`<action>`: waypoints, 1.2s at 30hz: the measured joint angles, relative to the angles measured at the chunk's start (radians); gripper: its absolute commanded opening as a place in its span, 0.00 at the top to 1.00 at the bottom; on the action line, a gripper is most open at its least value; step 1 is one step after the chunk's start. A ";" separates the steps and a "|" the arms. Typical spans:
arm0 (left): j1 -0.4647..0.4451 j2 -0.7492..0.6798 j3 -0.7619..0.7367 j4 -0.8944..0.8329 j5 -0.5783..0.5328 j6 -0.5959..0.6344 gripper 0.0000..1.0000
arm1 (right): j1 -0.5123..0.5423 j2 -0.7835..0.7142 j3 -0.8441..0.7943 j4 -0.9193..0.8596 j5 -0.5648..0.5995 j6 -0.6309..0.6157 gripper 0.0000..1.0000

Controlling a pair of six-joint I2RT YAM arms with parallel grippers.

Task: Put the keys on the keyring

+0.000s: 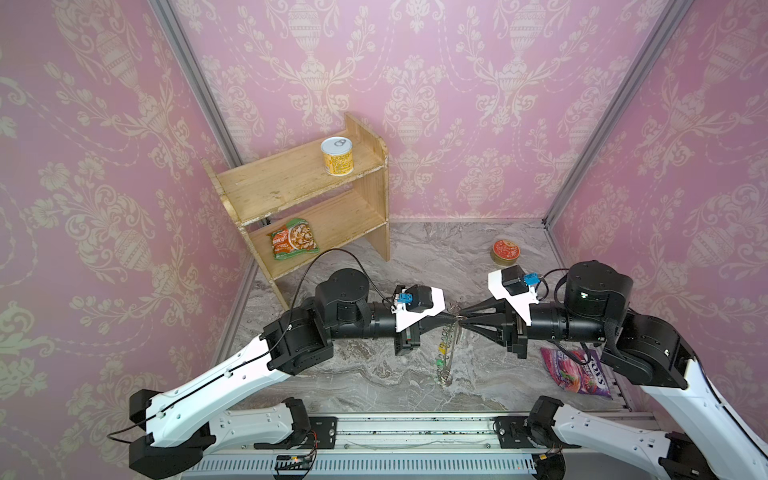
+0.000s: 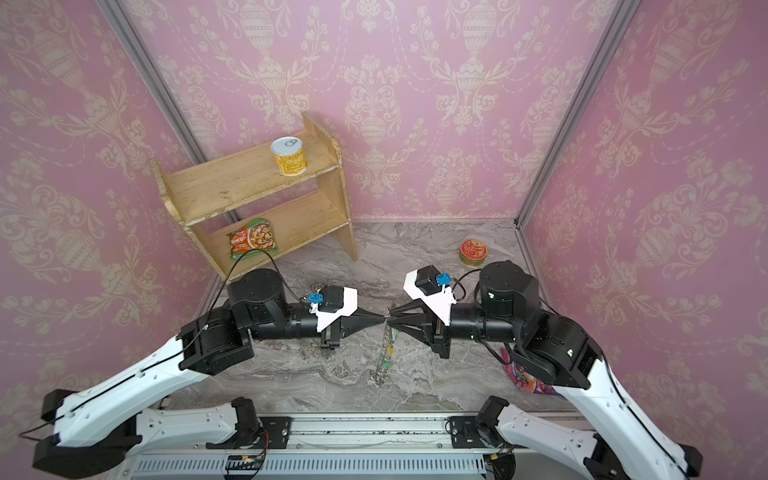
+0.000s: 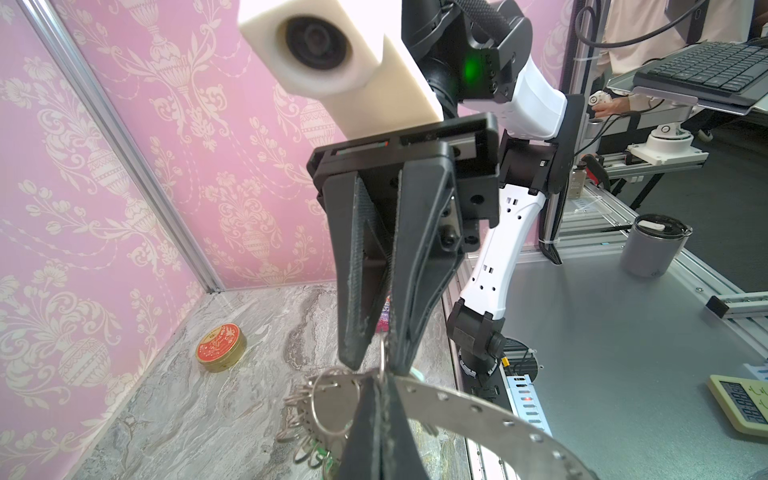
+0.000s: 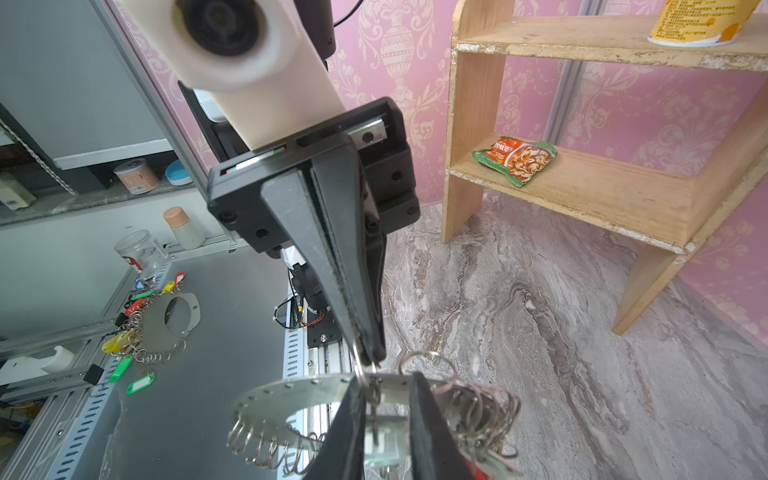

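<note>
Left fingers (image 3: 380,401) pinching keyring (image 3: 457,405) rim, right fingers (image 1: 462,317) slightly parted around a wire loop (image 3: 381,353), keyring hanging edge-on.

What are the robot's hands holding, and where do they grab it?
The left gripper pinches the keyring at its rim. The right gripper has its jaws around a wire loop there; a grip cannot be told.

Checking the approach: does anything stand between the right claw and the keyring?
Nothing visible does. The right claw is at the keyring rim, jaws apart, facing the left claw, shut on that rim.
</note>
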 measured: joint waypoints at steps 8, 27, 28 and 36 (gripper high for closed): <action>0.002 0.000 0.000 0.000 0.001 -0.012 1.00 | 0.000 0.000 0.000 0.000 -0.016 -0.001 1.00; 0.002 -0.008 0.011 -0.047 -0.056 -0.056 0.59 | 0.000 0.090 0.134 -0.218 0.029 -0.060 1.00; 0.002 -0.007 0.019 -0.063 -0.057 -0.060 0.58 | 0.000 0.100 0.145 -0.241 0.033 -0.067 1.00; 0.002 0.068 0.140 -0.184 -0.050 -0.067 0.56 | 0.000 0.141 0.177 -0.319 0.040 -0.097 1.00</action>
